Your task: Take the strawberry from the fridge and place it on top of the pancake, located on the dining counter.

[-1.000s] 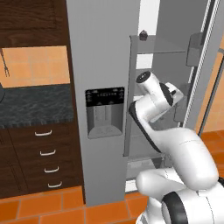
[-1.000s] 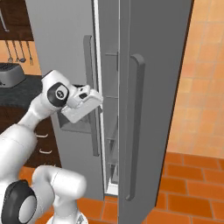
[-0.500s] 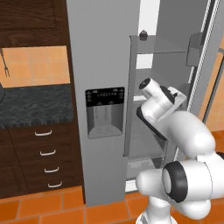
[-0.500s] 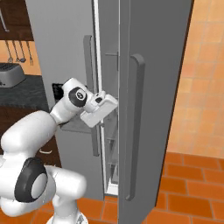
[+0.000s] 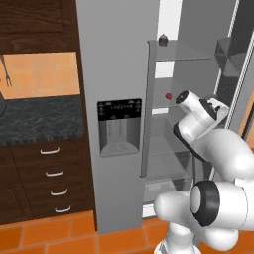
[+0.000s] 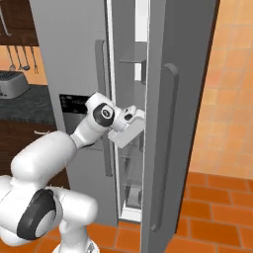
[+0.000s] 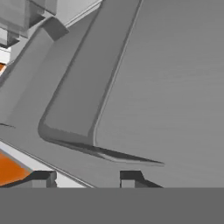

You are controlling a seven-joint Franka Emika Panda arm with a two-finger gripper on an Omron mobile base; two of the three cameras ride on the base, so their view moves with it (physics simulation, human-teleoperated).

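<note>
The fridge (image 5: 119,74) stands partly open; the strawberry (image 5: 168,96) sits at the left edge of a glass shelf (image 5: 178,101). The gripper (image 7: 83,177) is at the right door's inner side. Judged step: opening the door; next, swing it wide.

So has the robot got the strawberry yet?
Not yet. The fridge is part open, and the strawberry sits on a shelf inside. The gripper is behind the door's open edge. Grabbing the berry and carrying it to the pancake is still left.
</note>
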